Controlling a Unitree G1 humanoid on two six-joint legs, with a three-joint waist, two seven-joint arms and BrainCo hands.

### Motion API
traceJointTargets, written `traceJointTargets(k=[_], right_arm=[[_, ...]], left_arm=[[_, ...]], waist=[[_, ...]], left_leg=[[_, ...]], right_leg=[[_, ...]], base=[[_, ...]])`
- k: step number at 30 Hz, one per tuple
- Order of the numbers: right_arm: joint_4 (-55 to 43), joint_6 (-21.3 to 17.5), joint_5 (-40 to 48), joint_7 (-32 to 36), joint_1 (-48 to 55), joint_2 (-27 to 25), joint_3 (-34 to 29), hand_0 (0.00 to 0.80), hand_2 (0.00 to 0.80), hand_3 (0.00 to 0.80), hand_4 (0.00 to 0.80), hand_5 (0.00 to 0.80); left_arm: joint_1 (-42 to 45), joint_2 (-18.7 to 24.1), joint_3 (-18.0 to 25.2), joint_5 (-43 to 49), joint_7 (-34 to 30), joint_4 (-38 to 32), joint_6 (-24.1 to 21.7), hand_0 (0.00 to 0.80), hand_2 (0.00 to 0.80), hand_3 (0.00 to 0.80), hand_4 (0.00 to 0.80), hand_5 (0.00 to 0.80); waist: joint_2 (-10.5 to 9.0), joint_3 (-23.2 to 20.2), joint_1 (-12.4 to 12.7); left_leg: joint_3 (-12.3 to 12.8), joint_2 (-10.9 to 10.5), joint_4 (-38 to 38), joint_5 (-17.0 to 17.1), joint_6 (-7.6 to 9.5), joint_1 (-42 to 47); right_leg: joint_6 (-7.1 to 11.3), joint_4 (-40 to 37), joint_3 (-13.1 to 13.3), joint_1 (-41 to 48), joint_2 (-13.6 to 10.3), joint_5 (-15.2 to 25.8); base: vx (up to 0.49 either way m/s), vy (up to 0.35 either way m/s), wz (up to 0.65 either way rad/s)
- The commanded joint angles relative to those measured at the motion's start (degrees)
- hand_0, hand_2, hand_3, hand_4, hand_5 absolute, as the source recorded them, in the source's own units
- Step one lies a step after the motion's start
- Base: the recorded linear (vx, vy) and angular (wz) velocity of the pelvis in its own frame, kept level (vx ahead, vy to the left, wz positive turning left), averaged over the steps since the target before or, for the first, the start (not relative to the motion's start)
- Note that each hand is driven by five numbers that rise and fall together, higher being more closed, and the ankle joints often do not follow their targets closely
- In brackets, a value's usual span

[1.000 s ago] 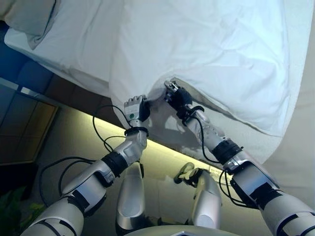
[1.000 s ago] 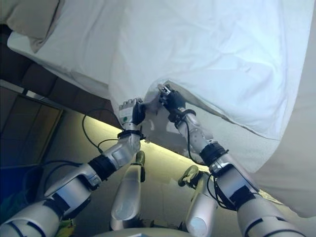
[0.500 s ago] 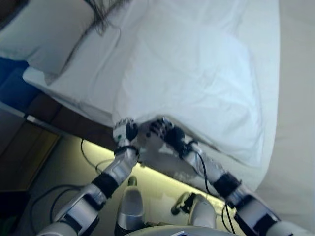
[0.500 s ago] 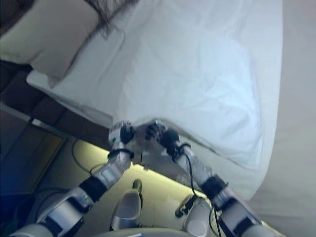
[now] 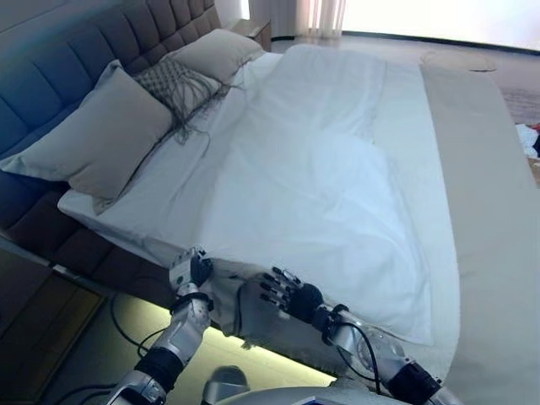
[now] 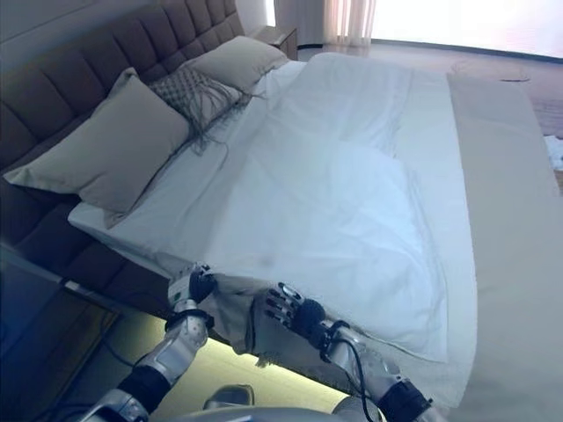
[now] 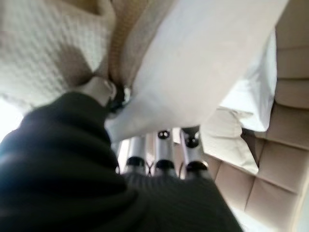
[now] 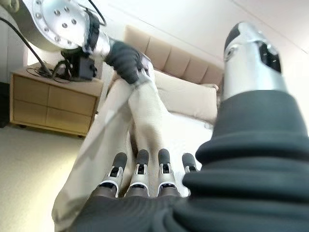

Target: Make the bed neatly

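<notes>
Left robot hand [image 5: 191, 272] clenched on the near corner of the white duvet [image 5: 321, 194] at the bed's [image 5: 485, 253] side edge, cloth bunched in its grip. Right robot hand [image 5: 283, 294] just beside it, fingers straight and spread, holding nothing. Duvet lies flat, long axis running across the bed from the near side to the far side

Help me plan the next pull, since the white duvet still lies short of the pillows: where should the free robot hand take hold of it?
Probably the duvet's near hanging edge, beside the corner the left robot hand already pinches. That edge droops free over the mattress side, so curled fingers can close on it from below. The right robot hand is open, close by.
</notes>
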Motion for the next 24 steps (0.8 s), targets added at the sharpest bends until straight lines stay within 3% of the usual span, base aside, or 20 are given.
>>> traceJointTargets(k=[1,6,11,17,19,20,24], right_arm=[[-3.9,1.8,5.0,3.2,-0.3,3.0,-2.7,0.000,0.000,0.000,0.000,0.000],[-3.8,4.4,5.0,3.5,2.5,2.8,-3.8,0.000,0.000,0.000,0.000,0.000],[-3.8,2.0,4.0,5.4,4.9,2.8,-6.0,0.000,0.000,0.000,0.000,0.000],[-4.4,0.4,2.7,4.9,8.4,2.9,-13.5,0.000,0.000,0.000,0.000,0.000],[-4.0,0.8,3.1,4.9,9.0,1.9,-16.5,0.000,0.000,0.000,0.000,0.000],[-2.9,0.8,2.9,5.3,9.5,1.4,-19.0,0.000,0.000,0.000,0.000,0.000],[-0.8,1.2,2.7,4.9,10.2,0.7,-24.6,0.000,0.000,0.000,0.000,0.000]], left_arm=[[-2.3,6.5,5.7,4.8,3.9,0.9,-1.7,0.800,0.800,0.800,0.800,0.800],[-2.1,7.4,9.2,1.8,6.8,8.3,-2.9,0.800,0.800,0.800,0.800,0.800],[-0.8,6.8,14.5,-10.5,10.3,14.9,-7.7,0.800,0.800,0.800,0.800,0.800],[3.2,5.2,24.2,-23.7,10.2,21.5,-16.2,0.800,0.800,0.800,0.800,0.800],[4.6,5.2,28.3,-30.3,8.4,23.9,-20.8,0.800,0.800,0.800,0.800,0.800],[5.6,5.1,32.5,-34.9,6.1,25.7,-23.5,0.800,0.800,0.800,0.800,0.800],[7.2,5.7,39.2,-39.2,2.0,29.7,-28.0,0.800,0.800,0.800,0.800,0.800]], waist=[[-2.39,-1.3,0.1],[-1.68,-2.9,-1.4],[-1.40,-3.9,-2.1],[-0.95,-5.0,-3.0],[-0.75,-5.3,-3.5],[-0.61,-5.6,-3.9],[-0.36,-6.2,-4.6]], left_leg=[[0.3,0.3,-2.5,6.0,1.89,-1.7],[0.2,0.1,-2.2,5.4,1.78,-0.8],[-0.3,0.0,-2.1,5.3,1.55,-0.6],[-1.1,-0.5,-2.2,5.1,1.46,-0.4],[-1.1,-0.7,-2.3,5.0,1.47,-0.3],[-1.1,-0.9,-2.6,4.9,1.52,-0.1],[-1.1,-1.1,-2.9,4.6,1.52,0.2]], right_leg=[[6.70,-25.5,-0.3,8.6,-2.2,26.1],[6.58,-24.9,0.4,8.9,-2.3,25.0],[6.49,-24.8,0.7,9.1,-2.2,24.5],[6.40,-24.5,1.2,9.1,-2.3,23.8],[6.35,-24.4,1.5,9.0,-2.3,23.4],[6.31,-24.4,1.7,9.0,-2.3,23.1],[6.33,-24.3,2.1,9.1,-2.3,22.6]], base=[[0.061,0.050,0.00],[0.054,0.052,-0.01],[0.031,0.023,-0.06],[0.038,0.055,-0.02],[0.029,0.090,-0.02],[0.029,0.078,-0.08],[0.036,0.077,-0.11]])
